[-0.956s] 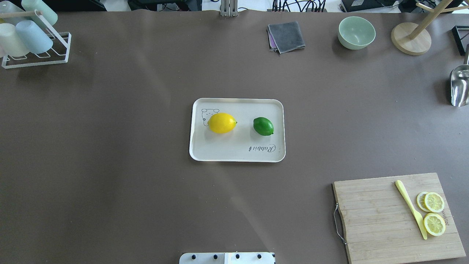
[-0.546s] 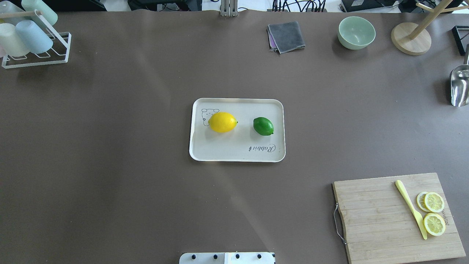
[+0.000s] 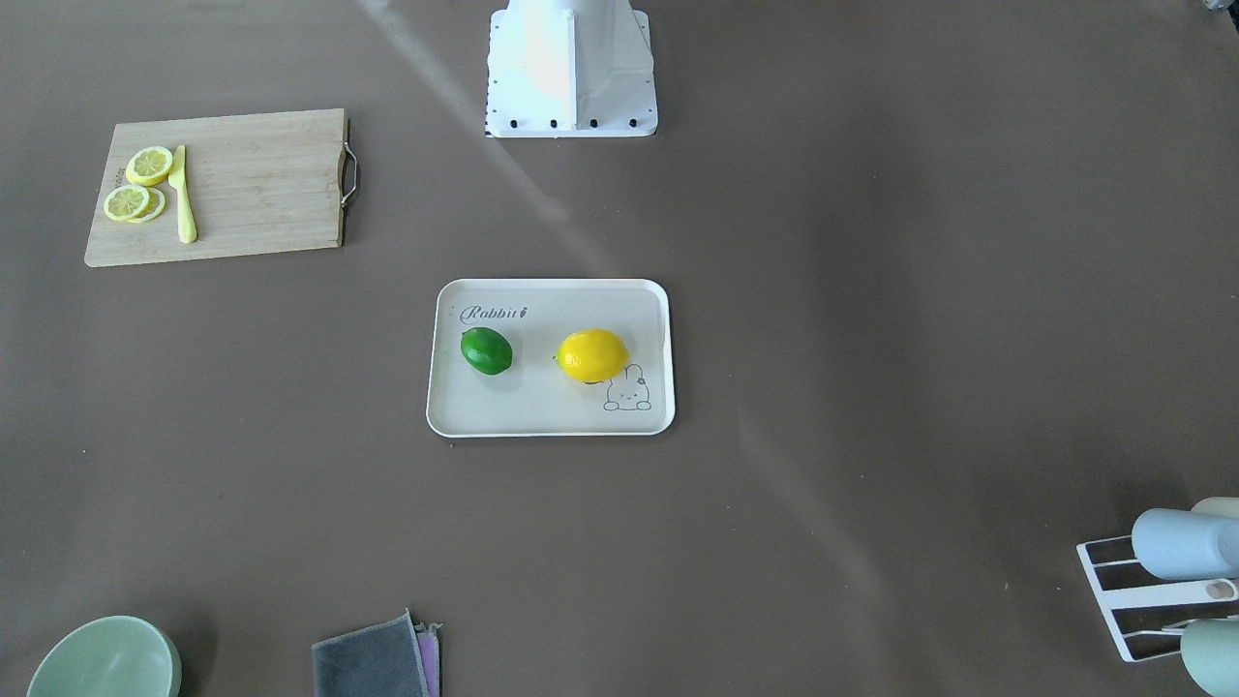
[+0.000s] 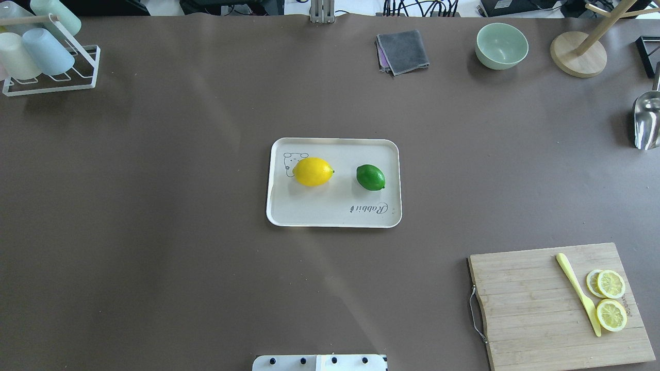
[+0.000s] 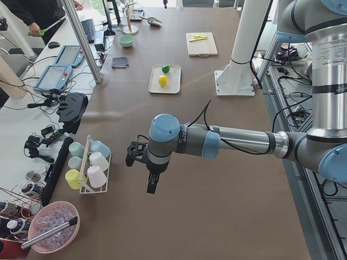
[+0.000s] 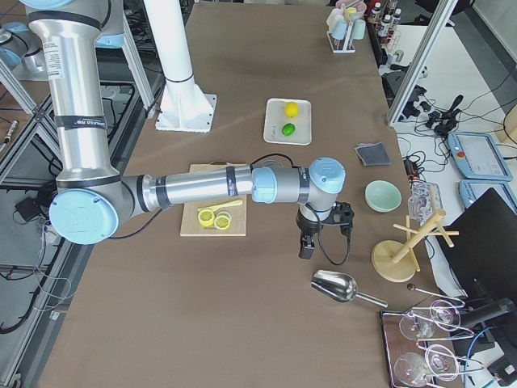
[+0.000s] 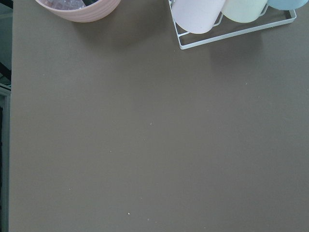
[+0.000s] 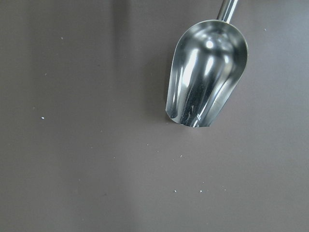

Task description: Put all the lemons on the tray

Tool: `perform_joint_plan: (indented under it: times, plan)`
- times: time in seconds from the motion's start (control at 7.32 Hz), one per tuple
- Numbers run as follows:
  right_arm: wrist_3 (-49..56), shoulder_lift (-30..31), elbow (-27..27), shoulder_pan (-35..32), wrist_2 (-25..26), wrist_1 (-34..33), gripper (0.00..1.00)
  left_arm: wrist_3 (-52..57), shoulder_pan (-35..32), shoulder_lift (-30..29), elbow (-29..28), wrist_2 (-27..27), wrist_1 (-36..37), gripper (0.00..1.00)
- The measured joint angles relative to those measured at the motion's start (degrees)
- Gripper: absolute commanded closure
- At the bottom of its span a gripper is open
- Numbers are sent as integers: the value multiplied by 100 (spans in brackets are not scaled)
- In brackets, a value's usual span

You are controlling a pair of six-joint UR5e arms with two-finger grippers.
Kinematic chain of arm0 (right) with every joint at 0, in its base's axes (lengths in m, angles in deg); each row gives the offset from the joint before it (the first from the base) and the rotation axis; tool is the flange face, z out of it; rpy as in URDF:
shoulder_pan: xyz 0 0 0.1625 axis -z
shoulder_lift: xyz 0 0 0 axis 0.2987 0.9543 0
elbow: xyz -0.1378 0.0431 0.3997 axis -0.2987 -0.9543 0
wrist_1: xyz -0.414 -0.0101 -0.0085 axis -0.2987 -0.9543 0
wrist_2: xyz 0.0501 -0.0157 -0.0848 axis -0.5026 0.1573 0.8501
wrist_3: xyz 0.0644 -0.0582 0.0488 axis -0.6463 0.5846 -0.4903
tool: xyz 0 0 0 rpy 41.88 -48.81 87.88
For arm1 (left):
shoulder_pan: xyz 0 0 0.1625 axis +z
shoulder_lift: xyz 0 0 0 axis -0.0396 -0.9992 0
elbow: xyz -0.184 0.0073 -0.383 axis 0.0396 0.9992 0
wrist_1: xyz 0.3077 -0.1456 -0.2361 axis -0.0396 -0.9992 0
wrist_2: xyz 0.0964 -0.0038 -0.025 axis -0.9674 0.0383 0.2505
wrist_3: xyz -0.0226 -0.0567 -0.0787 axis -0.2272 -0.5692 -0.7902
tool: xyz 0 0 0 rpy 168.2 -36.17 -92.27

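The cream tray [image 4: 335,212] with the "Rabbit" script lies at the table's middle, also in the front view [image 3: 542,414]. The yellow lemon [image 4: 313,172] [image 3: 592,355] and the green lemon [image 4: 370,177] [image 3: 486,350] both rest on it, apart from each other. My left gripper [image 5: 150,187] hangs over bare table near the cup rack, far from the tray. My right gripper [image 6: 306,246] hangs near the metal scoop, also far from the tray. Both grippers show only in the side views, so I cannot tell whether they are open or shut.
A wooden cutting board [image 4: 531,309] with lemon slices [image 4: 611,299] and a yellow knife [image 4: 577,291] lies front right. A metal scoop [image 8: 205,72], green bowl [image 4: 501,45], grey cloth [image 4: 403,50] and wooden stand [image 4: 577,54] are at the back right. A cup rack [image 4: 46,56] stands back left.
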Motion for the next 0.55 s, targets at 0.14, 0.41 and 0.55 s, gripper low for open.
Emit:
perform_joint_plan:
  times: [0.14,0.41,0.55]
  plan:
    - [-2,13,-5,-44,-8,0,0,0,1,-3,-10,2,-4,1]
    - [-4,50,-7,-77,-17,0,0,0,2,-5,-22,-3,-9,1]
    - [-4,60,-7,-84,-16,0,0,0,2,-6,-31,-4,-8,1]
